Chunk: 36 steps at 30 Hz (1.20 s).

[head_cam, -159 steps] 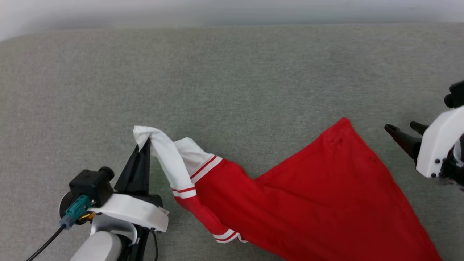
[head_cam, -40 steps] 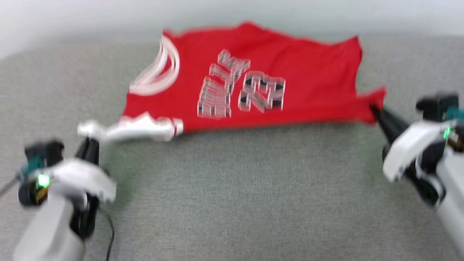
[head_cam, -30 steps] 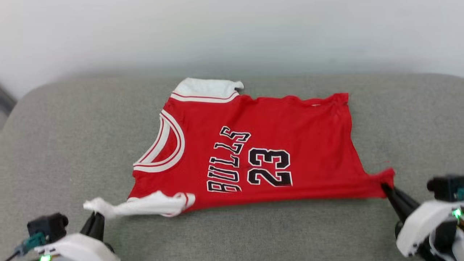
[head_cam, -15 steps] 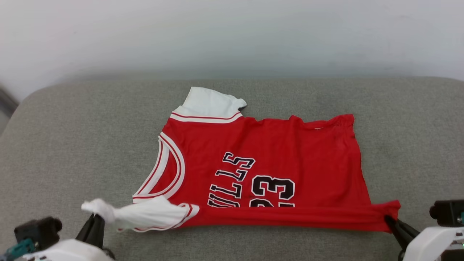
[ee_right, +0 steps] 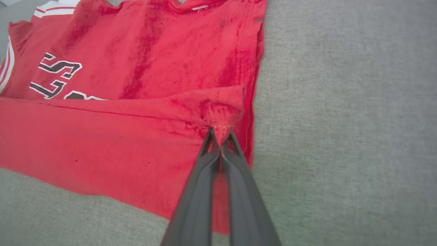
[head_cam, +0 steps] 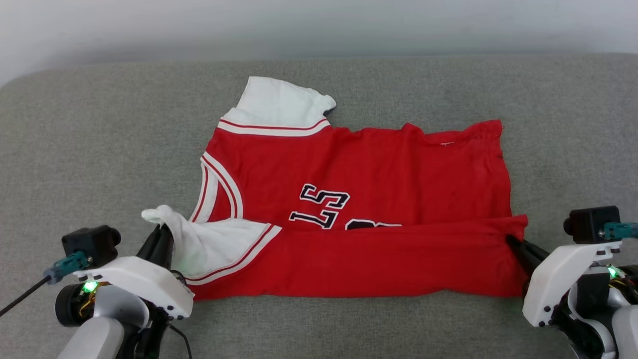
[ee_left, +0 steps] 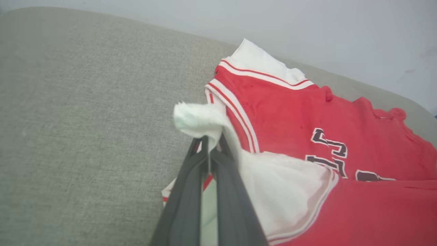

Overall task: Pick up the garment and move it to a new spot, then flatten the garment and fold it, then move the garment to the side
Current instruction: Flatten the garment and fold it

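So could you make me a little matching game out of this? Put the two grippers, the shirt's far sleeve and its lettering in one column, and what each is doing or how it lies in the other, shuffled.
Things (sleeve and lettering belong to the garment):
1. left gripper
2. right gripper
3. far sleeve
4. lettering

States:
A. shut on a red hem corner
B. partly hidden under a folded-over red strip
C. shut on a bunched white sleeve end
D. lying flat and white, touched by neither gripper

Pairs: 1-C, 2-A, 3-D, 4-B
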### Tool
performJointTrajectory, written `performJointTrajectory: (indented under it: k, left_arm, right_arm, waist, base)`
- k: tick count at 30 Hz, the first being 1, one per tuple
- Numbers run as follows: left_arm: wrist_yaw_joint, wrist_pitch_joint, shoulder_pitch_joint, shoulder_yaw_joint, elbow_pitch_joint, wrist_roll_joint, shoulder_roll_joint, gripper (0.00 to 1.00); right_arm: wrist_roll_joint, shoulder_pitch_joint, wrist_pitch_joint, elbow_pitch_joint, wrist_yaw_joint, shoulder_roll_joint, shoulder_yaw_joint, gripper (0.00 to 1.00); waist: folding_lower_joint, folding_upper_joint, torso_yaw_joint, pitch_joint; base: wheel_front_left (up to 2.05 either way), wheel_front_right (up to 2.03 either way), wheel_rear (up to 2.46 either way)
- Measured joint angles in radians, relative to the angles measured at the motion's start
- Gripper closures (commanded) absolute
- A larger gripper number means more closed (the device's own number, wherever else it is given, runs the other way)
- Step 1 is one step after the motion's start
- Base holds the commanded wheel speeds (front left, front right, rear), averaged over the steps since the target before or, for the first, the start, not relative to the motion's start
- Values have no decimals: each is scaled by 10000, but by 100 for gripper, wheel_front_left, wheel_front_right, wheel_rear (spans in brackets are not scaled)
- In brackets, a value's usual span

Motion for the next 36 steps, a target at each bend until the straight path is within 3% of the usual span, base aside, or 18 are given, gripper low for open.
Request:
performJointTrajectory:
  k: [6,7,8,9,10,17,24,29,36]
  left_arm:
    - [-683,63,-651,-349,1536,-190,-336,99]
    - [-788,109,-732,-431,1733,-190,-382,73]
    - [-876,182,-823,-458,1933,-263,-437,51]
    - [-965,180,-887,-474,2098,-360,-483,0]
    - [-1024,157,-936,-481,2236,-374,-512,0]
    - [-1287,115,-1011,-299,2675,-673,-449,0]
    - [-1327,945,-696,-105,2010,-903,464,0]
    - [-1241,2278,-636,-188,1057,-999,1425,0]
    - [-1210,5183,-186,-548,343,-1825,2792,0]
  right_arm:
    - [121,-603,-656,1344,0,-15,512,100]
    - [209,-670,-853,1538,0,-15,554,87]
    - [247,-754,-1039,1703,2,-29,625,58]
    - [280,-827,-1246,1845,2,-44,702,14]
    - [360,-881,-1455,1983,2,-48,775,0]
    - [539,-709,-3450,2090,0,-211,922,0]
    - [-94,-177,-5269,1135,0,-320,433,0]
    - [-936,328,-5885,109,0,-207,48,0]
    - [-1432,1011,-5659,-1083,0,263,-102,0]
  waist:
    - [1,0,-78,610]
    - [1,0,-91,668]
    - [0,0,-101,709]
    - [1,0,-109,733]
    - [1,0,-115,734]
    - [0,0,-106,383]
    - [-1,0,-271,-329]
    - [-2,0,-463,-711]
    - [-1,0,-863,-774]
  base:
    - [0,0,0]
    - [0,0,0]
    - [0,0,0]
    - [0,0,0]
    - [0,0,0]
    - [0,0,0]
    - [0,0,0]
    - [0,0,0]
    - [0,0,0]
